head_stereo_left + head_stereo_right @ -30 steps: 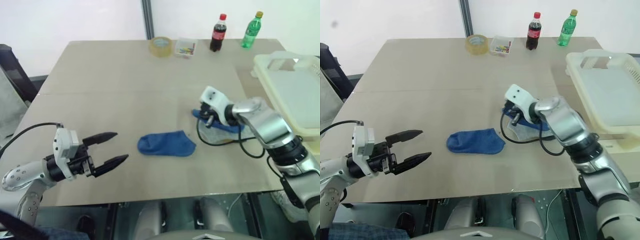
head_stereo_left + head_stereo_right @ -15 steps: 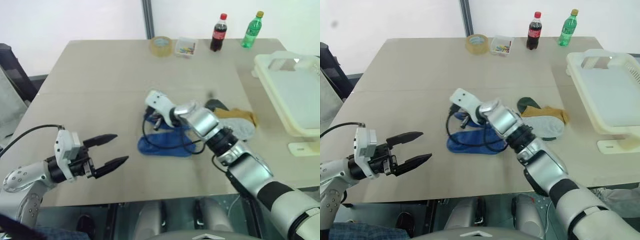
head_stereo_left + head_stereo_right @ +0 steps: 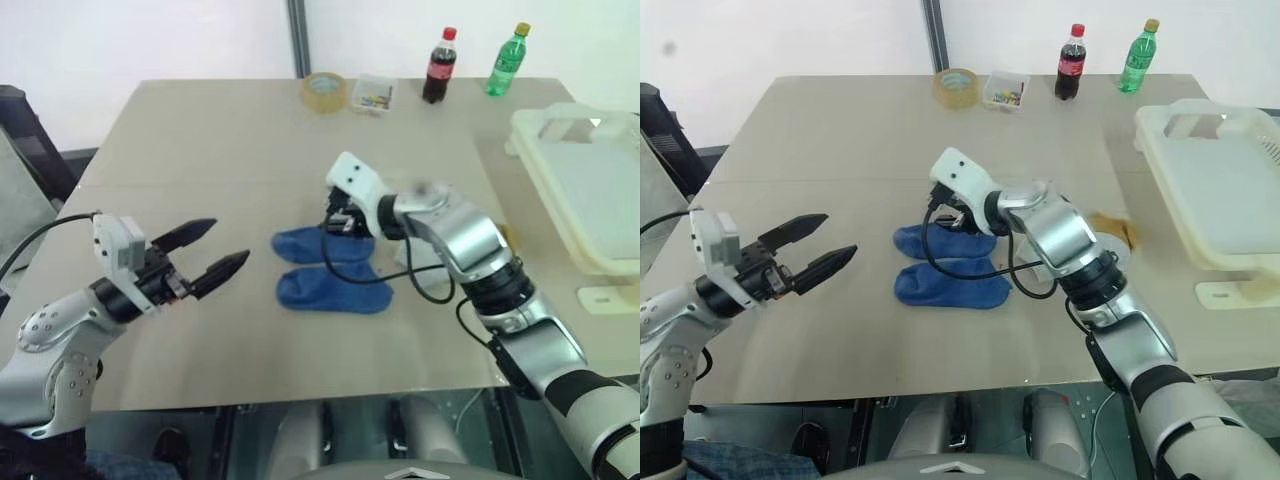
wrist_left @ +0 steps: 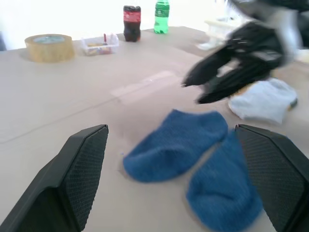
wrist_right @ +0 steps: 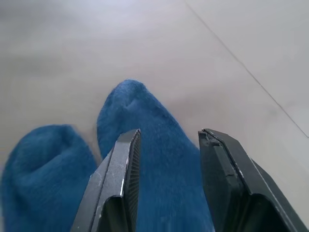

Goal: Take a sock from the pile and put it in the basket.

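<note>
Right gripper (image 5: 166, 181), black fingers apart, hovers over royal-blue knit sock (image 3: 322, 245); we have just laid it beside its match.

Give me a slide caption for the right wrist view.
Right gripper open above one of two blue socks lying side by side on the table.

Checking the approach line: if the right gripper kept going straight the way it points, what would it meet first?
Probably the blue sock lying farther from the robot: the right gripper points down at it, fingers parted above it.
</note>
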Tool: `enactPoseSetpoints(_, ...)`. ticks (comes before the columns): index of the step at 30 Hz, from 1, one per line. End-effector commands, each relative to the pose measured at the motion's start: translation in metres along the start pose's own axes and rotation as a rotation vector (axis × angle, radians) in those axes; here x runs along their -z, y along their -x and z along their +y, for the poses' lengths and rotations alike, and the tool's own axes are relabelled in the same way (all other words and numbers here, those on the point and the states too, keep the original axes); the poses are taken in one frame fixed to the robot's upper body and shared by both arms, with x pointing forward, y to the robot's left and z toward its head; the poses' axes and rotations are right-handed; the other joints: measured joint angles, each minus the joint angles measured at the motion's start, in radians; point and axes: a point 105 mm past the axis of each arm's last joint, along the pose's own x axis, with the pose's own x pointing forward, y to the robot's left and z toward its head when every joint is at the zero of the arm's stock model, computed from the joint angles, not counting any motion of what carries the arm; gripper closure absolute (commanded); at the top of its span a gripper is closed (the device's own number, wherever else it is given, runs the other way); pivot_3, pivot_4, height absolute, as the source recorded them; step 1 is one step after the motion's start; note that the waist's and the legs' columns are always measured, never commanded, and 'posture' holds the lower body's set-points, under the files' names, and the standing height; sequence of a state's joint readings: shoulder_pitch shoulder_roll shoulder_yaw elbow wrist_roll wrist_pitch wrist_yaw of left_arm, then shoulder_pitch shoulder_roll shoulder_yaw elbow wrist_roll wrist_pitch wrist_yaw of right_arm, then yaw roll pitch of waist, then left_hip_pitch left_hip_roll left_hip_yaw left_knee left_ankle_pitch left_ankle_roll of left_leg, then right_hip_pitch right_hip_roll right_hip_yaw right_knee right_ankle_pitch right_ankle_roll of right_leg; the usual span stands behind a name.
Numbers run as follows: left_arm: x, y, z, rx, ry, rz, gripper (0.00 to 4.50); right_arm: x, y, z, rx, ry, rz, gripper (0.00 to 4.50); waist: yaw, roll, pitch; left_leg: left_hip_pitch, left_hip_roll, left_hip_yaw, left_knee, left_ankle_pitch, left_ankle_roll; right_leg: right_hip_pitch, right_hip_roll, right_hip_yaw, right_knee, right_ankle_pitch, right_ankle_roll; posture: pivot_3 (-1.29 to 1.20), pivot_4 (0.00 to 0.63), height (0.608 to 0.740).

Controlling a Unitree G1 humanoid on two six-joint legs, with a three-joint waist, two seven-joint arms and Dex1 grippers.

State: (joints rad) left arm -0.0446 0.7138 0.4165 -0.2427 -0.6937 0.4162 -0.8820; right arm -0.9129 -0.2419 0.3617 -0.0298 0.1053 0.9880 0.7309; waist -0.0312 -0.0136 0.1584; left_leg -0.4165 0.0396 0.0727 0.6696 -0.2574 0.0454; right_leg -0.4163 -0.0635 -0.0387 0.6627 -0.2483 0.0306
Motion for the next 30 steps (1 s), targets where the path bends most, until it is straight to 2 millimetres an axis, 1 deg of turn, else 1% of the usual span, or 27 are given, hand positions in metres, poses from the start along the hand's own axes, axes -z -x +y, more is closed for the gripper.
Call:
enactPoseSetpoints(1, 0.023, -0.022, 0.022, -0.083, 0.084, 0.112, 0.00, 0.032, 0.018, -0.021, 0.100, -0.147, 0.056, 2.59, 0.012, -0.001, 0.000, 0.001, -0.001, -0.001, 0.001, -0.001, 0.002, 0.002, 0.002, -0.001, 0.000, 0.000, 0.000, 0.00, 0.150, 0.735)
enactPoseSetpoints(2, 0.030, -0.026, 0.027, -0.110, 0.098, 0.146, 0.00, 0.042, 0.017, -0.020, 0.106, -0.169, 0.076, 2.59, 0.013, -0.001, 0.000, 0.001, -0.001, 0.000, 0.001, -0.001, 0.002, 0.003, 0.002, 0.000, 0.000, 0.000, 0.000, 0.00, 0.150, 0.735)
enactPoseSetpoints(5, 0.042, -0.037, 0.040, -0.152, 0.092, 0.227, 0.00, 0.062, 0.011, -0.016, 0.101, -0.224, 0.120, 2.59, 0.010, -0.001, 0.000, 0.001, -0.001, 0.002, 0.001, -0.001, 0.002, 0.001, 0.003, 0.002, 0.000, 0.000, 0.000, 0.00, 0.150, 0.735)
enactPoseSetpoints(8, 0.041, -0.049, 0.048, -0.134, 0.086, 0.239, 0.00, 0.079, 0.006, -0.018, 0.131, -0.240, 0.166, 2.59, 0.011, -0.002, 0.001, 0.000, 0.000, 0.002, 0.001, 0.001, -0.001, -0.001, 0.006, 0.003, 0.000, 0.000, 0.000, 0.00, 0.150, 0.735)
enactPoseSetpoints(11, 0.039, -0.061, 0.046, -0.087, 0.098, 0.231, 0.00, 0.084, 0.004, -0.017, 0.130, -0.267, 0.169, 2.59, 0.010, -0.002, 0.001, 0.000, 0.001, 0.002, 0.001, 0.001, -0.001, -0.001, 0.008, 0.004, 0.000, 0.000, 0.000, 0.00, 0.150, 0.735)
enactPoseSetpoints(13, 0.043, -0.069, 0.040, -0.047, 0.102, 0.247, 0.00, 0.086, 0.003, -0.015, 0.125, -0.266, 0.170, 3.11, 0.010, -0.003, 0.000, 0.000, 0.002, 0.003, 0.001, 0.001, -0.001, -0.001, 0.008, 0.005, 0.000, 0.000, 0.000, 0.00, 0.150, 0.735)
enactPoseSetpoints(15, 0.048, -0.074, 0.034, -0.015, 0.101, 0.265, 0.00, 0.088, 0.003, -0.015, 0.127, -0.257, 0.175, 3.73, 0.010, -0.003, 0.000, 0.001, 0.001, 0.003, 0.001, 0.001, -0.001, 0.000, 0.007, 0.006, 0.000, 0.000, 0.000, 0.00, 0.150, 0.735)
enactPoseSetpoints(16, 0.052, -0.077, 0.031, -0.003, 0.092, 0.287, 0.00, 0.089, 0.002, -0.016, 0.133, -0.249, 0.182, 4.31, 0.011, -0.003, 0.000, 0.001, 0.001, 0.003, 0.001, 0.001, -0.001, 0.000, 0.007, 0.006, 0.000, 0.000, 0.000, 0.00, 0.150, 0.735)
enactPoseSetpoints(17, 0.058, -0.080, 0.029, 0.005, 0.089, 0.311, 0.00, 0.091, 0.002, -0.017, 0.141, -0.236, 0.190, 4.41, 0.012, -0.003, 0.000, 0.001, 0.001, 0.003, 0.001, 0.001, -0.001, -0.001, 0.008, 0.006, 0.000, 0.000, 0.000, 0.00, 0.150, 0.735)
enactPoseSetpoints(20, 0.071, -0.086, 0.022, 0.031, 0.082, 0.375, 0.00, 0.095, 0.000, -0.018, 0.157, -0.202, 0.207, 4.41, 0.014, -0.003, 0.000, 0.001, 0.001, 0.003, 0.001, 0.001, -0.001, 0.000, 0.008, 0.006, 0.000, 0.000, 0.000, 0.00, 0.150, 0.735)
enactPoseSetpoints(22, 0.084, -0.087, 0.018, 0.048, 0.019, 0.451, 0.00, 0.095, -0.001, -0.017, 0.159, -0.194, 0.207, 4.41, 0.014, -0.003, -0.001, 0.001, 0.001, 0.003, 0.001, 0.001, -0.001, 0.000, 0.008, 0.006, 0.001, 0.000, 0.000, 0.00, 0.150, 0.735)
enactPoseSetpoints(26, 0.101, -0.081, 0.023, 0.014, -0.046, 0.573, 0.00, 0.095, -0.002, -0.017, 0.165, -0.181, 0.208, 4.41, 0.015, -0.003, -0.002, 0.004, 0.001, 0.002, 0.001, -0.001, 0.002, 0.002, 0.008, 0.006, 0.001, 0.000, 0.000, 0.00, 0.150, 0.735)
enactPoseSetpoints(29, 0.110, -0.074, 0.025, 0.019, -0.104, 0.644, 0.74, 0.095, -0.002, -0.017, 0.167, -0.178, 0.207, 4.50, 0.014, -0.002, -0.006, 0.004, 0.001, 0.002, 0.002, -0.001, 0.002, 0.003, 0.008, 0.006, 0.002, 0.000, 0.000, 0.00, 0.150, 0.735)
enactPoseSetpoints(30, 0.110, -0.072, 0.023, 0.028, -0.102, 0.656, 1.26, 0.095, -0.002, -0.017, 0.169, -0.175, 0.209, 4.50, 0.014, -0.001, -0.007, 0.005, 0.002, 0.002, 0.002, -0.001, 0.002, 0.003, 0.008, 0.006, 0.002, 0.000, 0.000, 0.00, 0.150, 0.735)
